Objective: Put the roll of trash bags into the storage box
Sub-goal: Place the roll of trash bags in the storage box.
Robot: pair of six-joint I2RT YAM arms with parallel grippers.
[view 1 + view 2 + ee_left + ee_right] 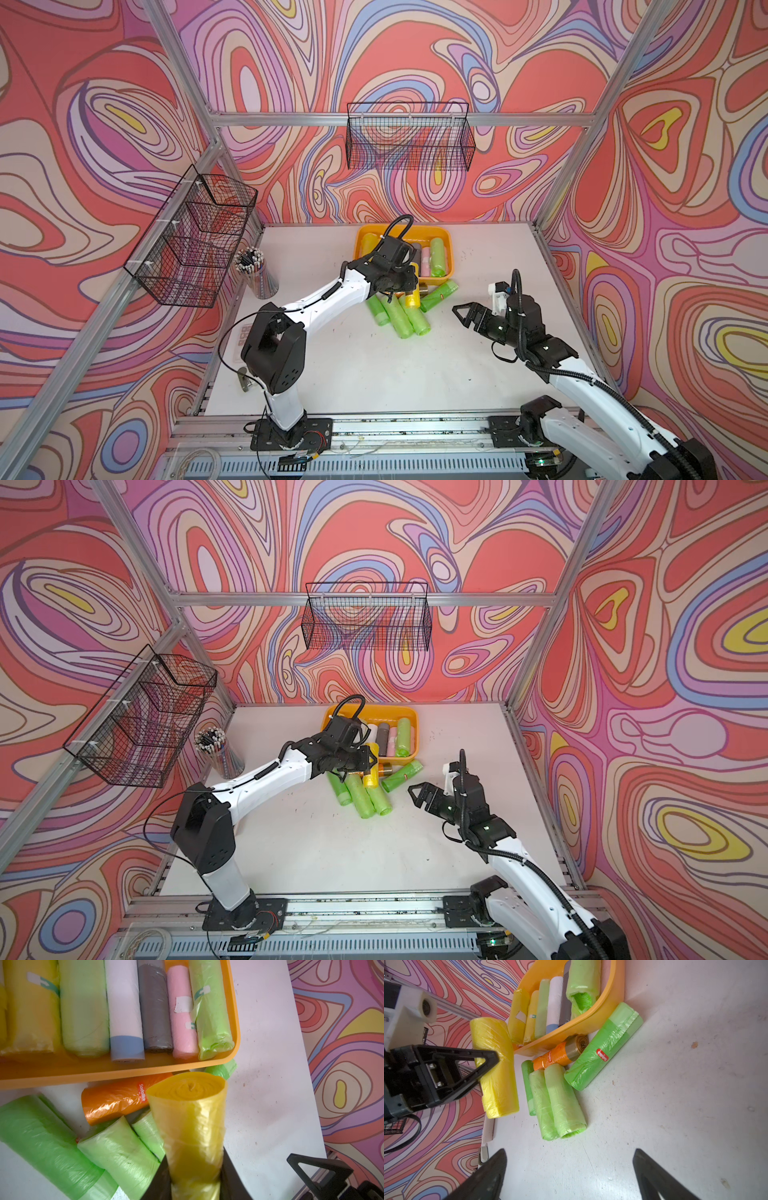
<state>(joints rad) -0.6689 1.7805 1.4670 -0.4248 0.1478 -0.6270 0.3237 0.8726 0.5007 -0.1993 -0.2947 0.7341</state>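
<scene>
left end effector [195, 1160] clenched a crinkly yellow roll of trash bags [187, 1118] near the smooth, round-cornered storage box [124, 1072] while right end effector [570, 1153] gaped empty.

The yellow roll of trash bags [191, 1122] sits clamped in the left claw [194, 1182], poking past its tips. The shallow orange-yellow storage box [124, 1073] lies just beyond the claw

The left arm [324, 297] and right arm [582, 382] wear smooth white shells between blocky black joints. Ribbed black cable [518, 291] runs along each, and the right claw [462, 318] has matte black, hollow triangular fingers [483, 1178].
</scene>
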